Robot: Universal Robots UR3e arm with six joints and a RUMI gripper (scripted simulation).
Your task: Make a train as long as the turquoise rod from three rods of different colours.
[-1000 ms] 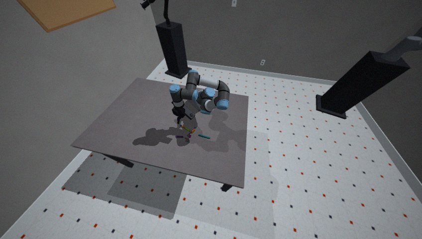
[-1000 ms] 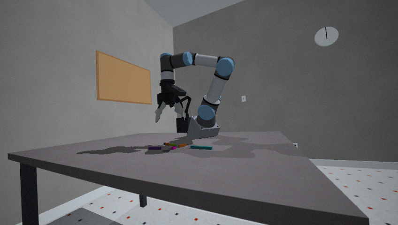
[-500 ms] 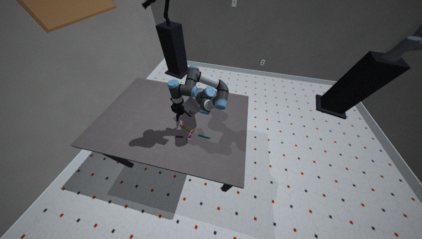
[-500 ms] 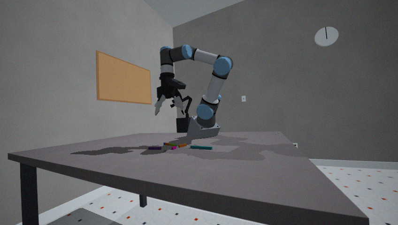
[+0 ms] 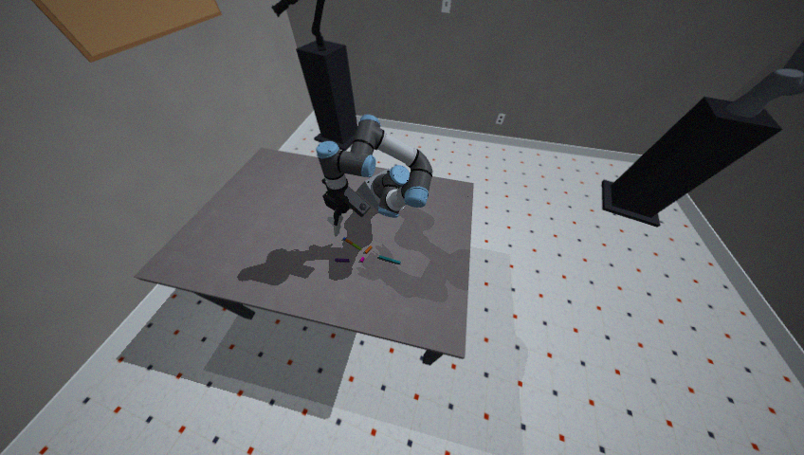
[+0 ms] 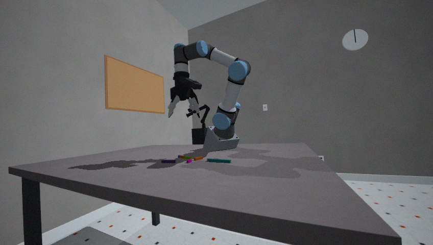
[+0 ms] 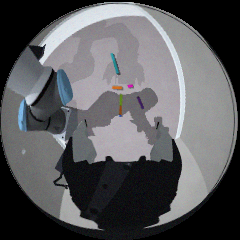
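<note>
Exterior view: A framed corkboard [image 6: 135, 86] hangs on the wall at left. The purple rod [image 5: 341, 260] [image 6: 168, 161] [image 7: 140, 103] lies flat on the desk [image 5: 226, 225] [image 6: 212, 188] [image 7: 120, 145], apart from its neighbors. High above the rods, the black-and-gray claw [image 5: 337, 225] [image 6: 184, 116] [image 7: 122, 121] hangs wide open, nothing in its grip. Next come the blue rod [image 5: 344, 239] [image 6: 178, 156] [image 7: 120, 116], the first orange rod [image 5: 349, 242] [image 6: 181, 156] [image 7: 120, 110] and the lime rod [image 5: 356, 245] [image 6: 188, 157] [image 7: 121, 100], lined up end to end, touching or nearly so. In front lies the short magenta rod [image 5: 362, 260] [image 6: 189, 161] [image 7: 130, 86]; a second orange rod [image 5: 368, 248] [image 6: 198, 158] [image 7: 117, 88] sits near the lime end, angled across the line. The turquoise rod [image 5: 389, 260] [image 6: 219, 160] [image 7: 115, 64] rests alone farther right, before the UR3e arm's gray mount [image 6: 224, 145]. A round wall clock [image 6: 355, 39] hangs at far right.

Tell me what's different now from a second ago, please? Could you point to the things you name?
The gripper [image 5: 337, 224] [image 6: 184, 116] [image 7: 122, 121] has moved upward, farther above the table [image 5: 226, 225] [image 6: 212, 185] [image 7: 117, 145]. It took hold of nothing and is open and empty. The turquoise rod [image 5: 389, 260] [image 6: 218, 161] [image 7: 115, 64], purple rod [image 5: 341, 260] [image 6: 168, 161] [image 7: 140, 103] and magenta rod [image 5: 362, 260] [image 6: 189, 161] [image 7: 130, 86] show no visible shift.
</note>
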